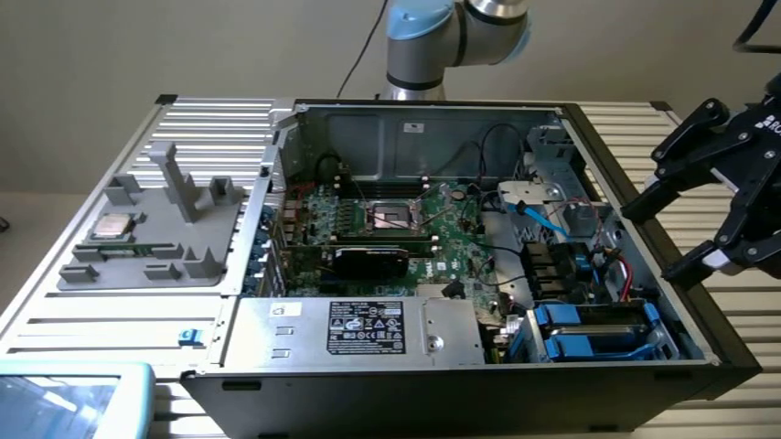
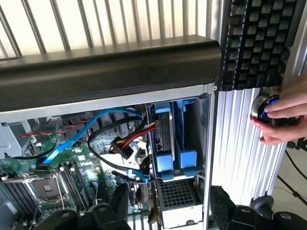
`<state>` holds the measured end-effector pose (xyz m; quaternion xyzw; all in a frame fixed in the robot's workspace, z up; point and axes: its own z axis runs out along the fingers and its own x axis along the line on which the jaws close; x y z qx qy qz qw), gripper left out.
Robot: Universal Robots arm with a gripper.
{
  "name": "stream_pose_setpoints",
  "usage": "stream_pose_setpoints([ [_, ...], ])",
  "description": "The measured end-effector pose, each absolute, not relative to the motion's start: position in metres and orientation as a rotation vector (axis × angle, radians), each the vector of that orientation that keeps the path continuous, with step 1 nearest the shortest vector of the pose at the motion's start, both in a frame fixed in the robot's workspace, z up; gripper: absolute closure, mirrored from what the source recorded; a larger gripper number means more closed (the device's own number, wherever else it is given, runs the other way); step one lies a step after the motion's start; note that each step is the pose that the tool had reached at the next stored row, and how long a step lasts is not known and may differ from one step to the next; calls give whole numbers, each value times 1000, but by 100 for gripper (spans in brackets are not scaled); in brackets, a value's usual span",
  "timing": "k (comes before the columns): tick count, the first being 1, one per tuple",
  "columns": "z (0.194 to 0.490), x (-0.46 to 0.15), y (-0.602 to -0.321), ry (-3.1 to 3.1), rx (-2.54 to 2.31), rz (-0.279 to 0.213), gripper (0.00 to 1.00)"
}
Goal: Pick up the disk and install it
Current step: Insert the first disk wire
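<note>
claw: ok so the claw (image 1: 652, 243) hangs at the right edge of the exterior view, just outside the case (image 1: 427, 402) wall. Its fingers are spread apart with nothing between them.
silver box: nearest part of the case, bottom middle of the exterior view. One silver box (image 1: 354, 329) with a black label.
disk: it's in the drive bay (image 1: 665, 352) at the case's bottom right corner. In the wrist view the disk (image 2: 165, 125) is centre frame, a grey metal body between blue rails with a blue tab on its end.
step: looks to me like the install end of the job. The disk reads as slotted in and the claw is empty, but I can't tell if it's seated all the way.
next move: if it wants a last push, that'd call for coming in square on the blue tab and staying off the cables (image 2: 103, 139) just beside the bay.
count, bay: two blue carriers side by side. One clearly has the disk; I can't tell about the other carrier (image 2: 188, 143).
count, further back: one motherboard (image 1: 470, 240) mid frame. One grey tray (image 1: 201, 240) sits at left on the slatted tabletop (image 1: 123, 320), with one processor chip (image 1: 113, 226) on it.
hand: one hand (image 2: 283, 115) at the right edge of the wrist view, fingers on a round lit button. One keyboard (image 2: 259, 38) sits above it, upper right.
arm: one arm (image 1: 445, 37), top middle, farthest back.
</note>
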<state>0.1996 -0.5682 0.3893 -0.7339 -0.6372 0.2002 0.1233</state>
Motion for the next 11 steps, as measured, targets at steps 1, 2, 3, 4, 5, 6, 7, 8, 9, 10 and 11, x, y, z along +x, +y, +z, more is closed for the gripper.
stream_pose_setpoints([
  [1, 389, 197, -568, -1866, -2150, 570, 22],
  [2, 389, 195, -568, -1872, -2159, 558, 22],
  [3, 389, 193, -568, -1879, -2167, 546, 22],
  [4, 389, 190, -568, -1884, -2174, 535, 22],
  [5, 389, 188, -568, -1890, -2182, 524, 22],
  [6, 389, 186, -568, -1897, -2191, 511, 22],
  [7, 389, 184, -568, -1903, -2199, 498, 22],
  [8, 389, 182, -568, -1910, -2209, 483, 22],
  [9, 389, 180, -568, -1918, -2218, 468, 22],
  [10, 389, 177, -568, -1925, -2228, 453, 22],
  [11, 389, 175, -568, -1932, -2237, 439, 22],
])
